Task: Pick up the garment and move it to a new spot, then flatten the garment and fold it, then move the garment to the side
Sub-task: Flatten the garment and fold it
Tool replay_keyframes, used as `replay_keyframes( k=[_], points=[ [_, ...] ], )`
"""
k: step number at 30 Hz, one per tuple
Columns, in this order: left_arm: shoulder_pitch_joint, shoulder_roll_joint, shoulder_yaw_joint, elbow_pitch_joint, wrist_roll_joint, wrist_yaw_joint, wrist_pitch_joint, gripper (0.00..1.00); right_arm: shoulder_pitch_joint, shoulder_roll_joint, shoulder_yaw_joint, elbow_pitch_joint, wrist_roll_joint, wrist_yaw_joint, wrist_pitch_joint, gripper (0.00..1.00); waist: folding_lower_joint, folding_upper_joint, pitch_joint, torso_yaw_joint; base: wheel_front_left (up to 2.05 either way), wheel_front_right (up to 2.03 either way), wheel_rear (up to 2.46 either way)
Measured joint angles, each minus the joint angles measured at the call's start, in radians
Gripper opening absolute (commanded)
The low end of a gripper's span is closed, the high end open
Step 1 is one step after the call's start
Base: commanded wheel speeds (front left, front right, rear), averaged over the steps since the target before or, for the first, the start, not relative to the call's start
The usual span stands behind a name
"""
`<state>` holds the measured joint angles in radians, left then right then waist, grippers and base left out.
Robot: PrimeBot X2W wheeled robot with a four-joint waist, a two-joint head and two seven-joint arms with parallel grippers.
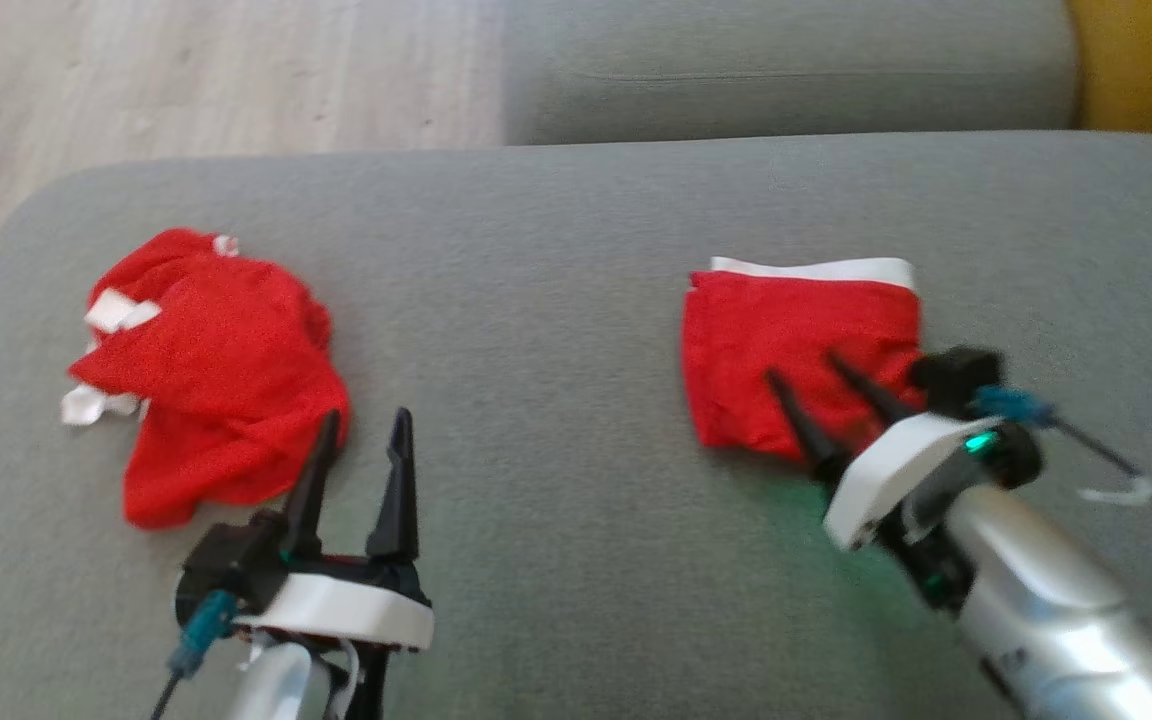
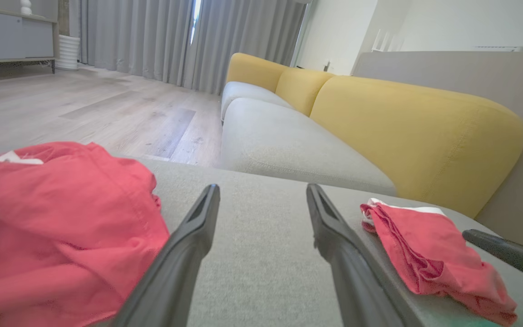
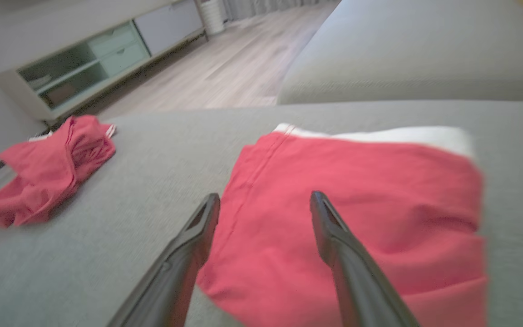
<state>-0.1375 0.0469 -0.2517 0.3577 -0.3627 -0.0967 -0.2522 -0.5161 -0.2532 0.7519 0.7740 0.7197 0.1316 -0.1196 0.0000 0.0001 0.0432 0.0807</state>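
Note:
Two red garments with white trim lie on the grey cushion [image 1: 556,320]. A folded garment [image 1: 796,345] [image 3: 357,204] [image 2: 425,254] rests flat at the right, its white band at the far edge. My right gripper [image 1: 801,365] [image 3: 265,200] stands open just above its near left part, holding nothing. A crumpled garment [image 1: 206,370] [image 2: 61,218] [image 3: 48,168] lies heaped at the left. My left gripper [image 1: 368,418] [image 2: 261,190] is open beside that heap's right edge, with bare cushion between its fingers.
The grey cushion's rounded left corner drops to a wooden floor [image 1: 186,80]. A second grey seat [image 1: 786,70] [image 2: 279,145] lies beyond a gap, with yellow back cushions [image 2: 416,136]. A low cabinet [image 3: 98,68] stands across the room.

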Motion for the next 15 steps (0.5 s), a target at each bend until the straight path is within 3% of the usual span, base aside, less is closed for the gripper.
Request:
replay_keyframes(
  k=[3, 9, 12, 15],
  points=[
    [-0.001, 0.000, 0.021, -0.025, 0.000, 0.000, 0.000, 1.00, -0.004, -0.029, -0.064, -0.027, 0.000, 0.000, -0.049, 1.00, 0.0000, 0.0000, -0.004, -0.037, 0.00, 0.00, 0.00],
    [-0.001, 0.000, 0.035, -0.070, 0.002, 0.000, 0.000, 1.00, 0.013, -0.068, -0.296, -0.094, -0.065, 0.000, -0.120, 1.00, 0.0000, 0.0000, -0.012, -0.107, 0.00, 0.00, 0.00],
    [-0.001, 0.000, 0.044, -0.090, 0.002, 0.000, 0.000, 1.00, 0.059, -0.055, -0.446, -0.152, -0.153, 0.000, -0.129, 1.00, 0.0000, 0.0000, -0.015, -0.135, 0.00, 0.00, 0.00],
    [-0.002, 0.000, 0.045, -0.109, 0.002, -0.001, 0.000, 1.00, 0.137, 0.000, -0.615, -0.247, -0.270, 0.000, -0.130, 1.00, 0.0000, 0.0000, -0.016, -0.156, 0.00, 0.00, 0.00]
  ],
)
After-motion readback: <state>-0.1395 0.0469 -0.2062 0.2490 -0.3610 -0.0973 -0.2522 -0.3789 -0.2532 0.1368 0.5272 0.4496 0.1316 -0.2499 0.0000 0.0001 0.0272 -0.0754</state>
